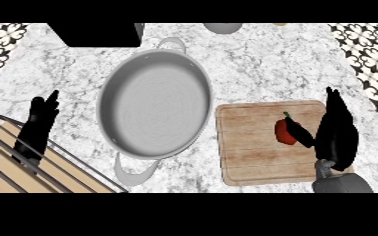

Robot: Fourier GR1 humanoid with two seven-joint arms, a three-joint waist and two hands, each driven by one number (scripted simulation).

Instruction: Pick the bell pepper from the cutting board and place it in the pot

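The pot (155,111) looks like brushed grey metal with a matt sheen. The cutting board (255,152) is pale grained wood. The counter (280,65) is mottled marble-like stone. The bell pepper (283,132) is smooth red.

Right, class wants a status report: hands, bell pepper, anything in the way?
Right hand open, thumb touching bell pepper on cutting board. Left hand open, resting at left. Pot holds nothing, path unobstructed.

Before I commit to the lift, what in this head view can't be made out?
- Bell pepper: its right side is hidden by the right hand, so contact there is unclear.
- Cutting board: its right edge lies under that hand.
- Grey object beyond the pot: cut off by the top edge.
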